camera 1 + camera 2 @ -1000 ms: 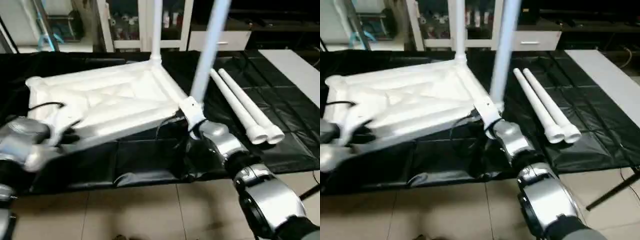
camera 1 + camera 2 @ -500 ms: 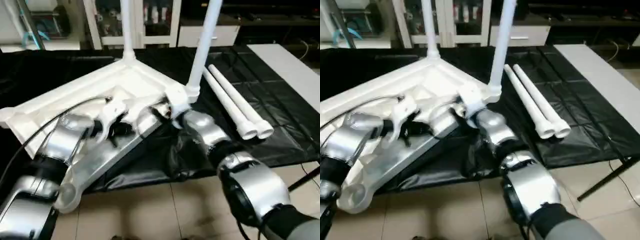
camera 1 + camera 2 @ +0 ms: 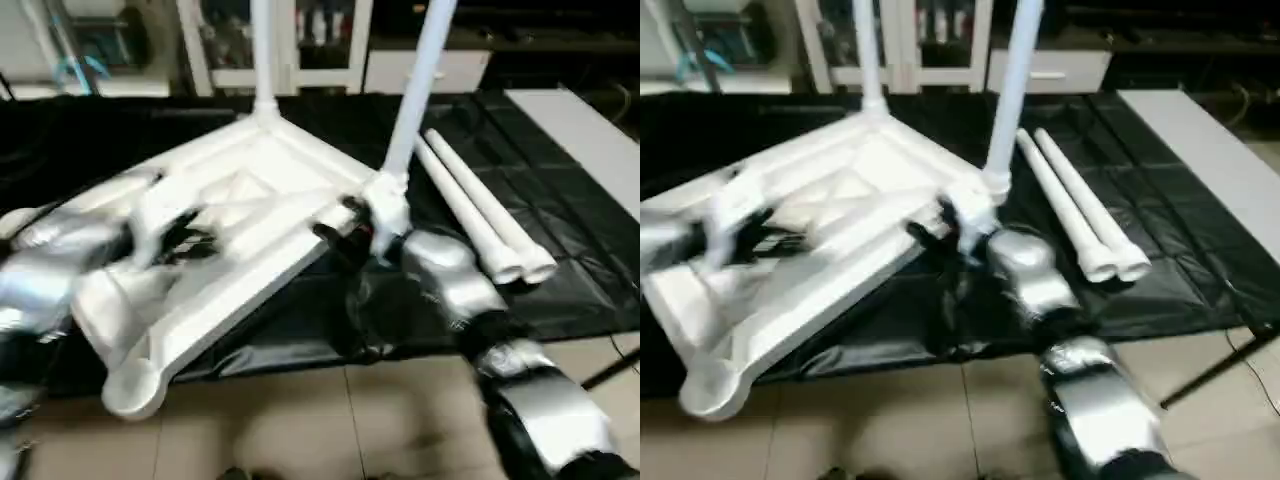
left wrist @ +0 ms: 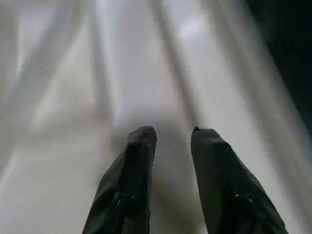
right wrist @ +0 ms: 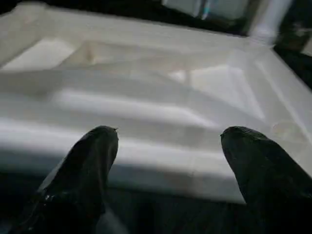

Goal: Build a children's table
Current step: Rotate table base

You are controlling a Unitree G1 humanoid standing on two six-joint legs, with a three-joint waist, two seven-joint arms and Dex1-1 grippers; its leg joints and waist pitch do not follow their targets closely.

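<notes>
The top [image 3: 250,215] is white moulded plastic, lying upside down and tilted on the black-draped desk [image 3: 590,270], one round corner socket [image 3: 130,385] overhanging the near edge above the tiled floor [image 3: 330,420]. Its ribbed underside faces up. Two white tubular legs [image 3: 415,90] stand upright in the far corner sockets. Two more legs [image 3: 475,215] lie side by side on the desk to the right, flared ends toward the near edge. The left end effector [image 4: 168,141] hovers over the underside, fingers narrowly apart, gripping nothing. The right end effector [image 5: 165,141] faces the top's edge, fingers wide apart.
</notes>
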